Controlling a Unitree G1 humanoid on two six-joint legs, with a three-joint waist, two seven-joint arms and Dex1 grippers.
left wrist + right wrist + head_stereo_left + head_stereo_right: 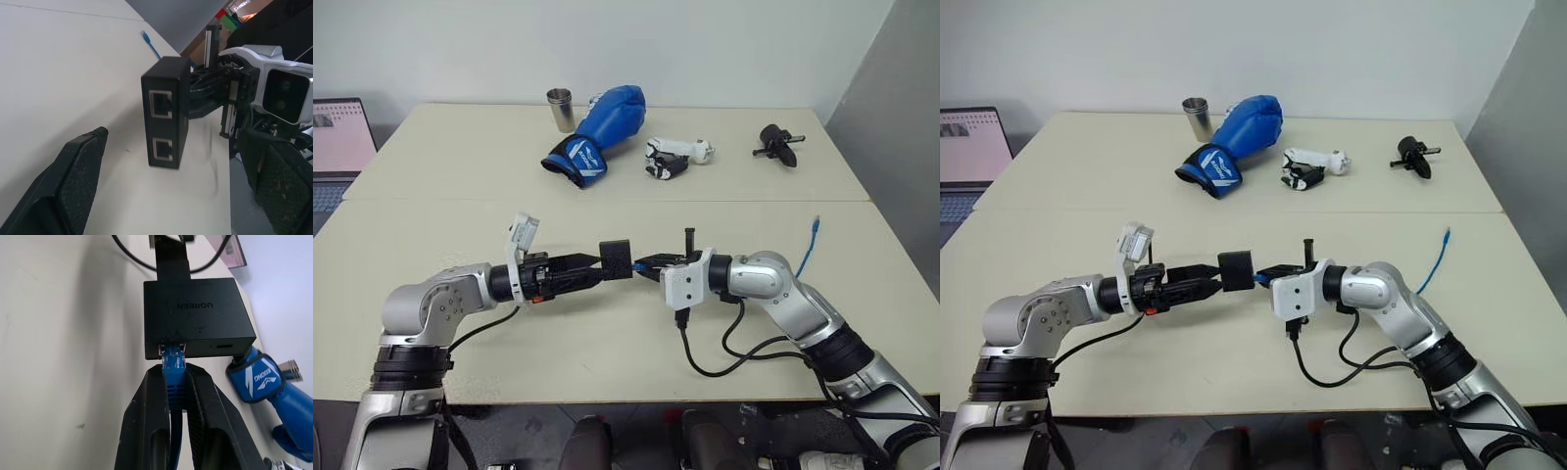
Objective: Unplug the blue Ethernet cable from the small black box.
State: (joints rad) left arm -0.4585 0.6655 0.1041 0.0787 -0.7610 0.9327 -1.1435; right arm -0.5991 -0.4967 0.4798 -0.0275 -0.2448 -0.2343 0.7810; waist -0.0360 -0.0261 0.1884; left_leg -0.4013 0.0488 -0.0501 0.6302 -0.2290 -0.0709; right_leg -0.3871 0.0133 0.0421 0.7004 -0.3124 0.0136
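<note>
Above the cream table [607, 333], the right gripper [177, 396] is clamped on the plug end of the blue Ethernet cable [173, 363], which sits seated in a port of the small black box [195, 318]. The box hangs in the air between both arms. The left gripper [171, 181] faces it with fingers [73, 181] spread wide, either side of the box's two empty ports. The cable's free end [816, 227] lies near the table's right edge. Beyond lie a blue boxing glove [607, 127] and a metal cup [560, 108].
</note>
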